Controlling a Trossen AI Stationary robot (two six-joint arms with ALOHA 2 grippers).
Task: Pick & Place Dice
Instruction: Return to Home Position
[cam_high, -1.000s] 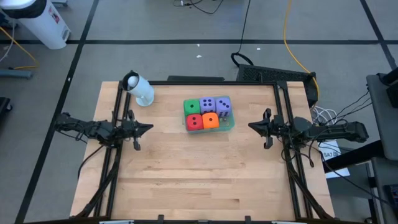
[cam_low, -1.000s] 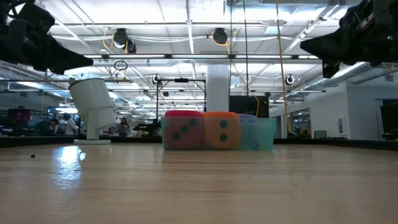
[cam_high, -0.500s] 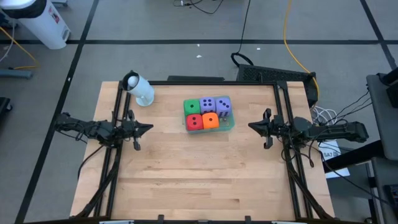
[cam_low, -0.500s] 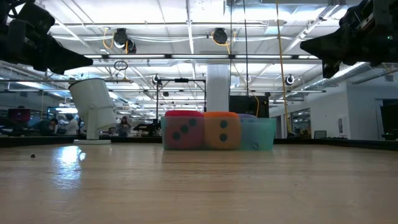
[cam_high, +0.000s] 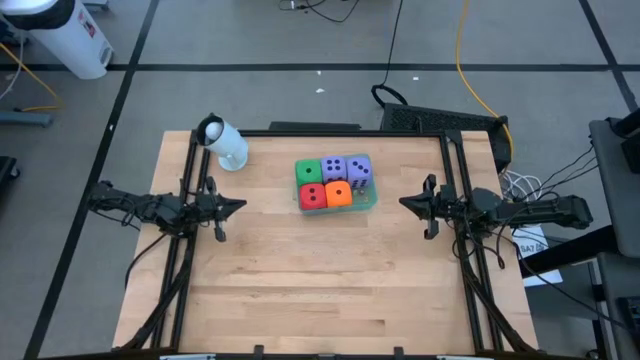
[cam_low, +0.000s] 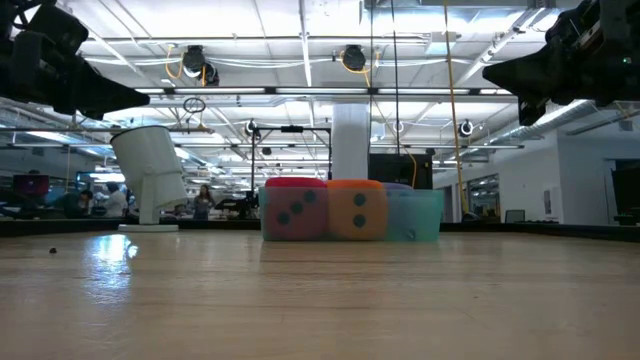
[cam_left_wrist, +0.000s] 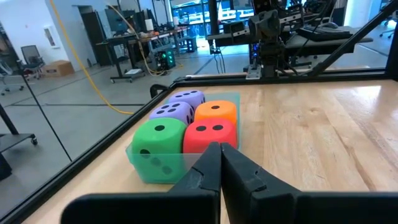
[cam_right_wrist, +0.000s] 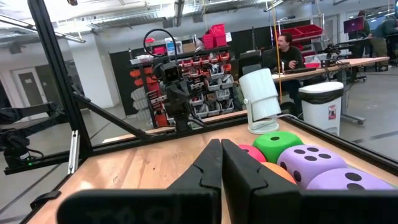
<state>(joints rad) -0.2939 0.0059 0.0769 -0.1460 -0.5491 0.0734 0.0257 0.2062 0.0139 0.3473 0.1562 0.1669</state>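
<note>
Five dice (cam_high: 339, 194) sit packed in the pale blue bin (cam_high: 374, 200) toward the back of the wooden table (cam_high: 320, 290), and over the past second nothing on the bench has moved: by the look of it the sorting is finished and both arms are parked. The left gripper (cam_high: 238, 206) hangs over the table's left edge and the right gripper (cam_high: 405, 203) over its right edge, each pointing inward, well apart from the bin, fingers pressed together and holding nothing. From above, all five cubes show, green, red, orange and two purple. At table height only the red die (cam_low: 293, 212) and orange die (cam_low: 357, 212) face the lens, the rest mostly hidden behind them. The right wrist camera alone catches a person (cam_right_wrist: 287, 50) seated in the room beyond a white canister (cam_right_wrist: 260, 99).
</note>
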